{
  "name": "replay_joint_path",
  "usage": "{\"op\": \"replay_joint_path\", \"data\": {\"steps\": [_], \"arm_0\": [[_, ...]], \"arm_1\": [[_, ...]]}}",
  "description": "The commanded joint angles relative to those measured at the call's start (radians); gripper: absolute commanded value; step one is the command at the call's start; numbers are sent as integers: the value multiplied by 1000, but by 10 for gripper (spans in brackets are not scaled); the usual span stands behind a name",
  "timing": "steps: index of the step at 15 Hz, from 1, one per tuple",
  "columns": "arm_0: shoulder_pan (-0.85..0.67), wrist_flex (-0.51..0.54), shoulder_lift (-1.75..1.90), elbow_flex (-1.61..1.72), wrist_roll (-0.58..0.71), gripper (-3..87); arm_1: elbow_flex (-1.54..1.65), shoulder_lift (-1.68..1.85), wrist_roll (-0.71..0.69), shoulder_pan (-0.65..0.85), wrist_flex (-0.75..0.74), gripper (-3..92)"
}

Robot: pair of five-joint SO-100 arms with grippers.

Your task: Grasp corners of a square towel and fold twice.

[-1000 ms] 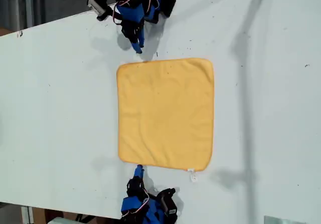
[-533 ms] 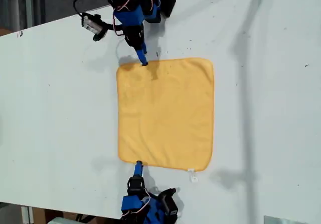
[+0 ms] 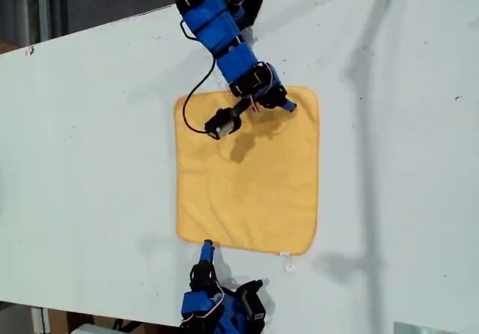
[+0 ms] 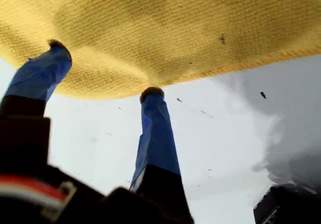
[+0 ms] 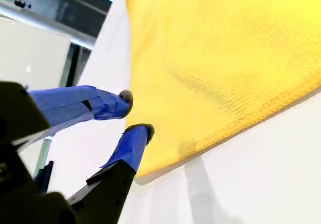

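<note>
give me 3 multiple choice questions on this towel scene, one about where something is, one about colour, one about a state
1. Where is my first gripper?
A) at the towel edge nearest the exterior view's bottom
B) over the towel's middle
C) at the exterior view's top

2. What colour is the towel?
A) white
B) yellow-orange
C) green

3. How does the towel lie?
A) folded in half
B) bunched in a heap
C) spread flat, unfolded

Answers:
1 C, the first wrist view shows its fingertips right at the hem, and the exterior view shows them near the towel's top edge.
2 B, it is yellow-orange in all three views.
3 C, the exterior view shows one flat square with all four corners in sight.
</note>
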Motion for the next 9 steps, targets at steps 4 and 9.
{"op": "replay_joint_path", "data": {"steps": [4, 9], "arm_0": [[18, 12, 5, 3, -2, 66], [40, 18, 5, 0, -9, 67]], "arm_1": [[-344, -247, -8, -46, 95, 262], [-391, -354, 18, -87, 49, 265]]}}
